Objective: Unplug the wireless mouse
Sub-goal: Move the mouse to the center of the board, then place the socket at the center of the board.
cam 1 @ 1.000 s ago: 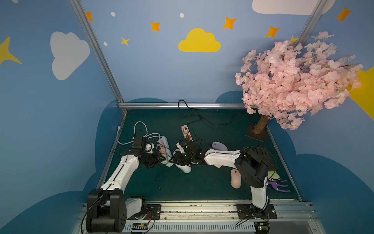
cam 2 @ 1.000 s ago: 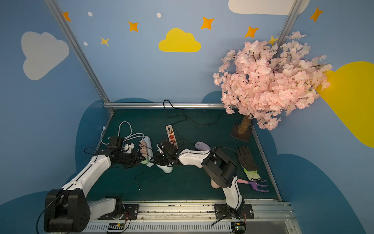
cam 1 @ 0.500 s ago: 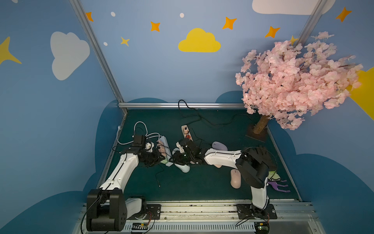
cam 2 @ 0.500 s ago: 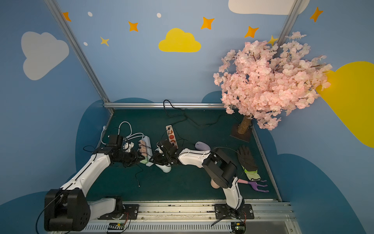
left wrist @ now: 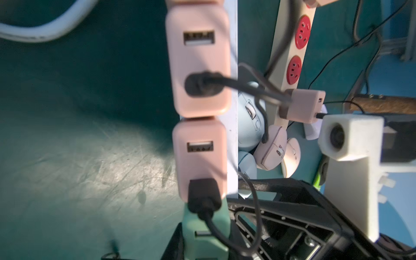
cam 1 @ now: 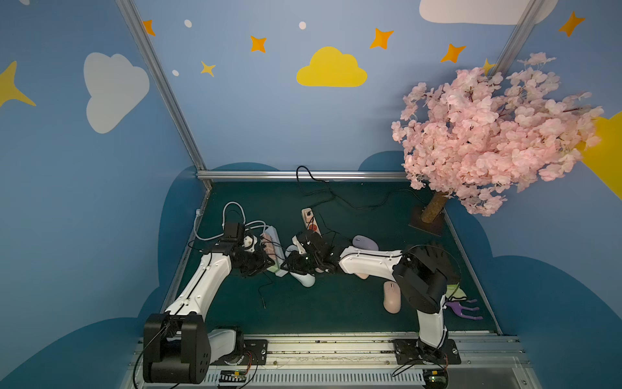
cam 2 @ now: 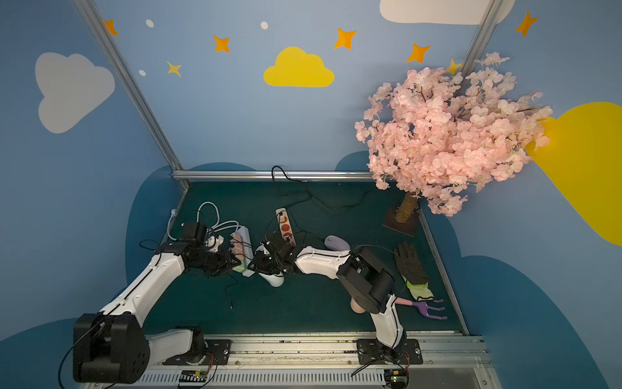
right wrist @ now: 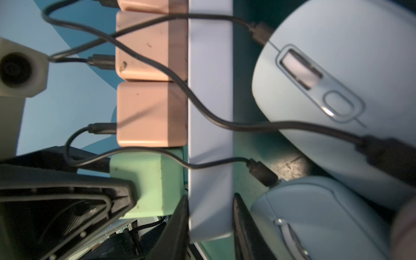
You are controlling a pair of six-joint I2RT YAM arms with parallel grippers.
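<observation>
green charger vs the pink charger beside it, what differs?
The green charger ends the row; the pink charger sits one slot in. The left gripper grips the green charger; no gripper holds the pink charger. A black cable plugs into the pink charger; none shows in the green charger. Shared: same block shape, same white power strip.

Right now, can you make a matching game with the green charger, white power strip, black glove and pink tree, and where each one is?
1 green charger
2 white power strip
3 black glove
4 pink tree

a back right corner
b in the left tool
c beside the purple rake
d in the right tool

Pairs: 1-b, 2-d, 3-c, 4-a
</observation>
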